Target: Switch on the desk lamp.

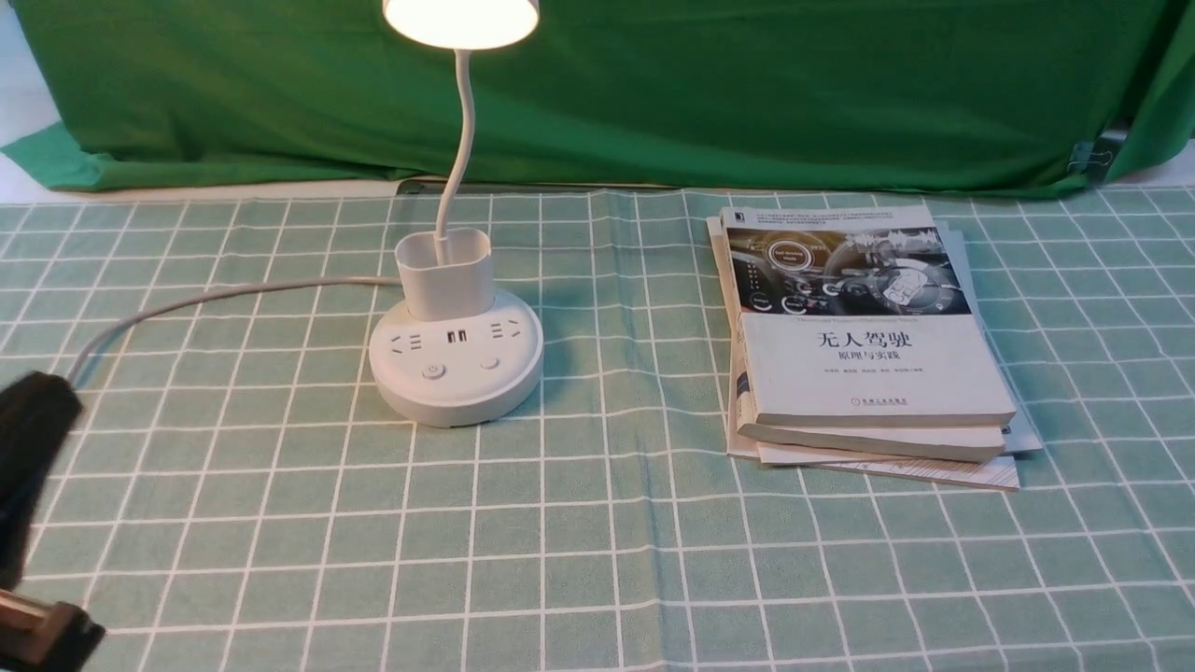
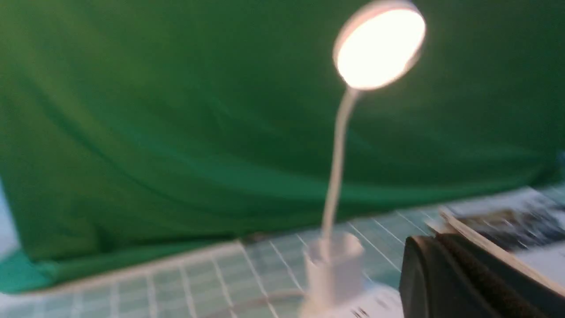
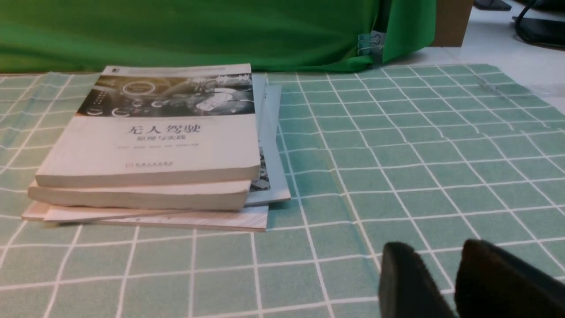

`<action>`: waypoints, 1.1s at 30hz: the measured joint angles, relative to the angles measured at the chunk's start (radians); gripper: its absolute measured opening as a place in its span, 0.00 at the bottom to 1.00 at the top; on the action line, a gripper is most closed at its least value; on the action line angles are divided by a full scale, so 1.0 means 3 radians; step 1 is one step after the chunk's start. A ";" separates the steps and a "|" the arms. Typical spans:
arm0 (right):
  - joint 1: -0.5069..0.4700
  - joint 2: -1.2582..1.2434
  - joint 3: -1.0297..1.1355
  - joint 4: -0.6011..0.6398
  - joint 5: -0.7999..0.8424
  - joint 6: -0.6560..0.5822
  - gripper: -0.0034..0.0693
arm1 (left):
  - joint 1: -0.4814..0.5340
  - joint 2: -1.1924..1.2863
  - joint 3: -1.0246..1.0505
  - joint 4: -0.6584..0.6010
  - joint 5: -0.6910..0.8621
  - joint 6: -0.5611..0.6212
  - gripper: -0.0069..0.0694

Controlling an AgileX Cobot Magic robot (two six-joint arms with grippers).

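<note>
The white desk lamp stands left of centre on the checked cloth, on a round base with sockets, USB ports and two buttons. Its cup holder and gooseneck rise to the round head, which glows brightly. The lit head also shows blurred in the left wrist view. My left gripper is at the far left, well apart from the base; in its wrist view the jaws lie together, empty. My right gripper is slightly open, empty, low over the cloth to the right of the books.
A stack of books lies right of the lamp and shows in the right wrist view. The lamp's cord runs left across the cloth. A green backdrop hangs behind, held by a clip.
</note>
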 joint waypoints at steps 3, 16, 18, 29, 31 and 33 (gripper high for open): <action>0.0000 0.0000 0.0000 0.0000 0.0000 0.0000 0.38 | 0.0343 -0.0216 0.0347 0.0201 -0.0431 -0.0027 0.12; 0.0000 -0.0004 0.0000 0.0000 -0.0002 0.0000 0.38 | 0.0760 -0.0975 0.0513 0.0283 0.1667 -0.0783 0.12; 0.0000 -0.0004 0.0000 0.0000 -0.0002 0.0000 0.38 | 0.0760 -0.0981 0.0513 0.0280 0.1683 -0.0783 0.12; 0.0000 -0.0004 0.0000 0.0000 -0.0002 0.0000 0.38 | 0.0760 -0.0993 0.0513 0.0312 0.1692 -0.0783 0.12; 0.0000 -0.0004 0.0000 0.0000 -0.0002 0.0000 0.38 | 0.0760 -0.0993 0.0513 0.0323 0.1692 -0.0783 0.12; 0.0000 -0.0004 0.0000 0.0000 -0.0002 0.0000 0.38 | 0.0760 -0.0993 0.0513 0.0327 0.1692 -0.0783 0.12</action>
